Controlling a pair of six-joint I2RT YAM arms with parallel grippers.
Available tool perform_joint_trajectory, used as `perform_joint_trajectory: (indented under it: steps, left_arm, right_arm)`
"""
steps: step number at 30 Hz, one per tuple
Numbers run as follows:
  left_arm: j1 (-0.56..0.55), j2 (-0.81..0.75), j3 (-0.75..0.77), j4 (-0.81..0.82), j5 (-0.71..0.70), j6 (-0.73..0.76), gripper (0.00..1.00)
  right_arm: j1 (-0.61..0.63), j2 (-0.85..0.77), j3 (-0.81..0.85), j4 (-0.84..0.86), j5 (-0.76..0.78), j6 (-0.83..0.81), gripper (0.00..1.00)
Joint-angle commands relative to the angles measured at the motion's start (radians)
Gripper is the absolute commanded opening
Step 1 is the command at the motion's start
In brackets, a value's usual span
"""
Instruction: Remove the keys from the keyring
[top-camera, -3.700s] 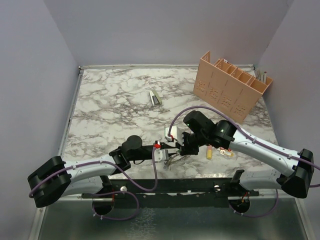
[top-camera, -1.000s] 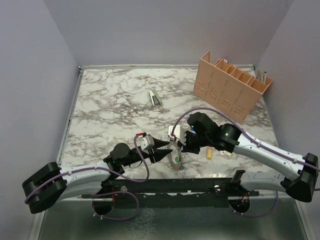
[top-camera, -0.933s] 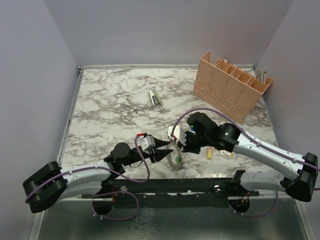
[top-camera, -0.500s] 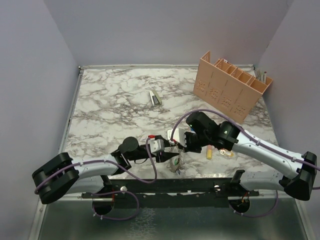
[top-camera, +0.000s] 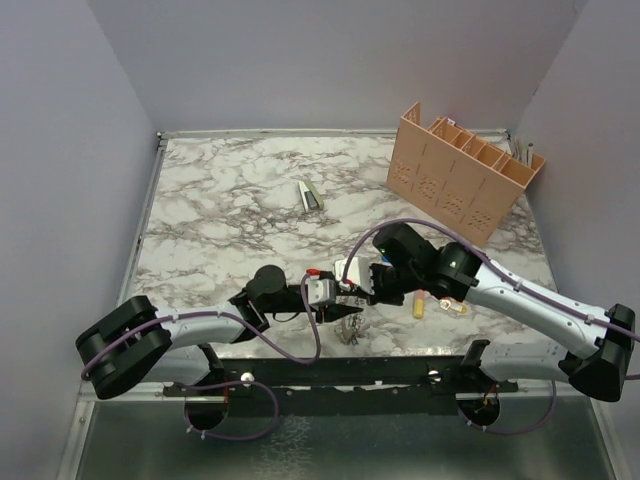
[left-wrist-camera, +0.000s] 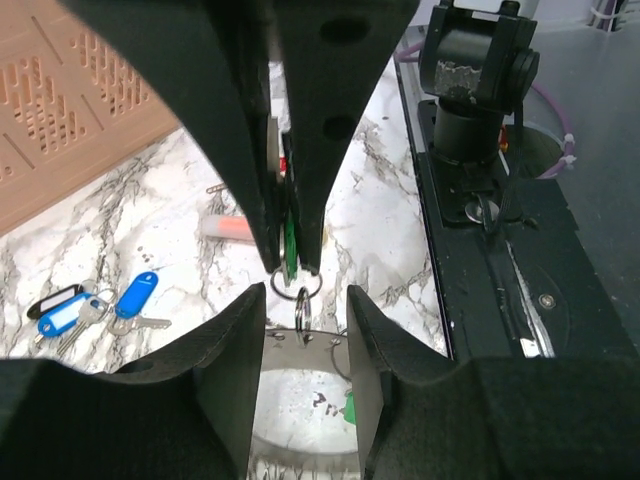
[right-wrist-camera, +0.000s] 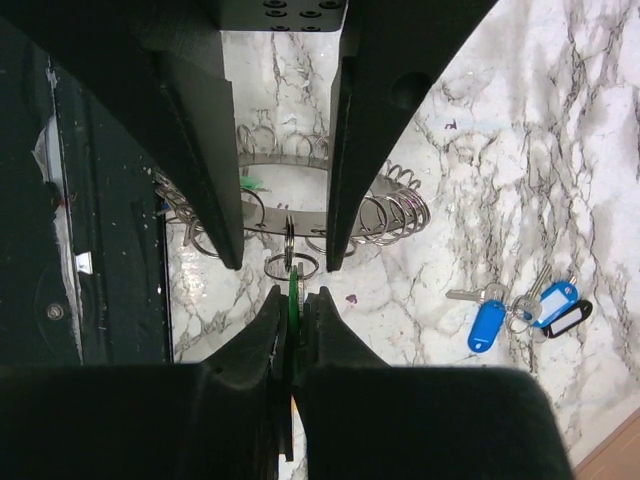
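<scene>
The keyring (top-camera: 350, 325) is a wide grey band strung with small split rings. It hangs near the table's front edge from a green-headed key (right-wrist-camera: 293, 290), also seen in the left wrist view (left-wrist-camera: 289, 245). My right gripper (right-wrist-camera: 297, 292) is shut on that key's head; it also shows in the top view (top-camera: 363, 296). My left gripper (left-wrist-camera: 305, 300) is open, a finger on each side of the small split ring joining the key to the band (left-wrist-camera: 322, 346), and shows in the top view (top-camera: 344, 302). Another green key head (left-wrist-camera: 349, 405) hangs on the ring. Blue-headed keys (right-wrist-camera: 487, 325) lie loose on the table.
A peach slotted organiser (top-camera: 465, 175) stands at the back right. A small silver bar (top-camera: 310, 195) lies mid-table. A yellow tag (top-camera: 418, 304) lies by the right arm. The black front rail (top-camera: 330, 372) runs just below the grippers.
The left gripper, a second ago drawn back to the left of the ring, has moved right and now straddles the small split ring joining it to the key. The right gripper has kept its hold on the green key.
</scene>
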Motion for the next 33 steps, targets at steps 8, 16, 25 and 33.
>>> perform_joint_trajectory:
  steps: [8, 16, 25, 33]
  left_arm:
    - [0.022, 0.022, 0.020, -0.050, 0.068, 0.030, 0.36]
    - [0.024, 0.067, 0.063, -0.050, 0.114, -0.002, 0.35]
    - [0.024, 0.069, 0.062, -0.050, 0.124, -0.005, 0.20]
    - [0.027, -0.020, 0.007, -0.048, -0.058, -0.005, 0.00]
  right_arm:
    - [0.000, -0.061, -0.017, 0.020, -0.033, 0.000, 0.01]
    - [-0.001, -0.056, -0.043, 0.049, -0.051, 0.012, 0.01]
    - [-0.001, -0.057, -0.039, 0.058, -0.049, 0.014, 0.01]
    - [-0.002, -0.115, -0.088, 0.116, 0.019, 0.142, 0.01]
